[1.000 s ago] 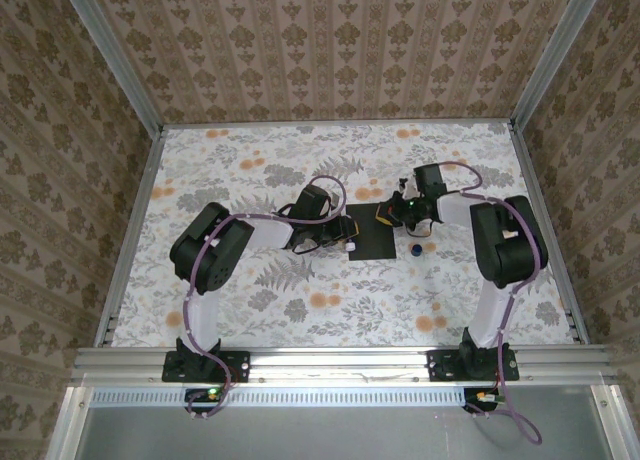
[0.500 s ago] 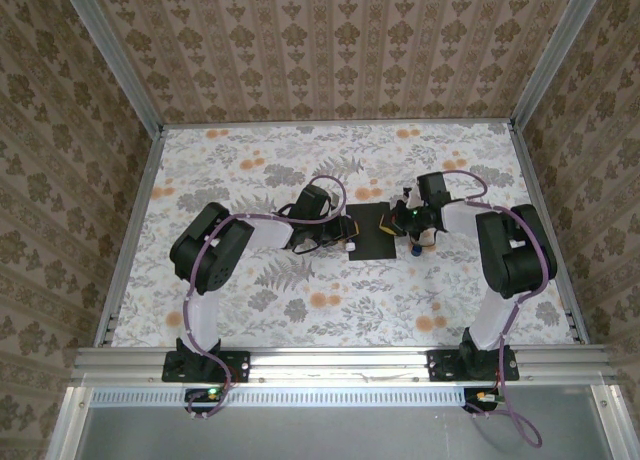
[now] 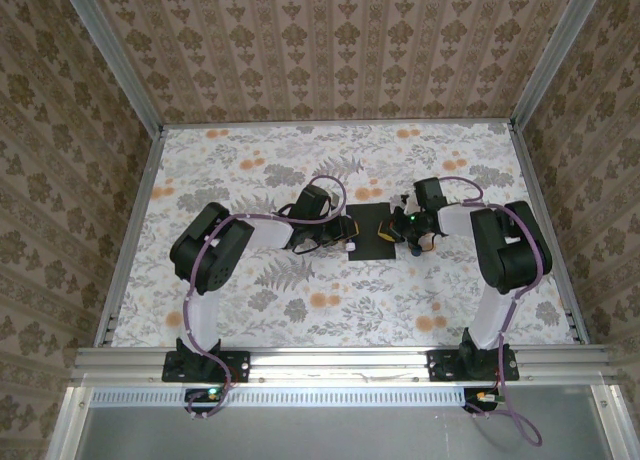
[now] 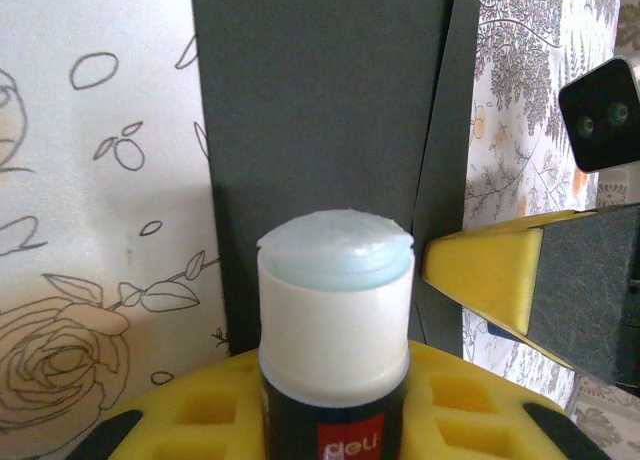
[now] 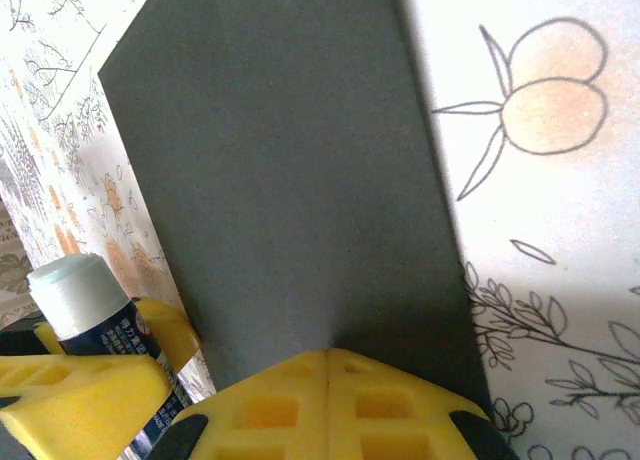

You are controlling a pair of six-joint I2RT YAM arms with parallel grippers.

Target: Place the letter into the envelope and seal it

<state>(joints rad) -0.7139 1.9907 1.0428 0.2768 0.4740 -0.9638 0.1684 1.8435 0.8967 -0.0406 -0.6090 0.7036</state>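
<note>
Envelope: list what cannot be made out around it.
Letter inside the envelope or not: both wrist views, black paper hides contents.
Glue stick base: left wrist view, cut by bottom edge.
Right hand pinching or pressing envelope: right wrist view, own fingers cover contact.

The envelope [image 3: 368, 232] is hemmed in from both sides. The left hand [image 3: 347, 243], clamped on the glue stick [image 4: 335, 310], crowds its left edge, and the right hand [image 3: 393, 232], fingers pressed together, its right edge. A narrow strip between them is free, and the counter [image 3: 250, 310] lies open nearer and farther.
</note>
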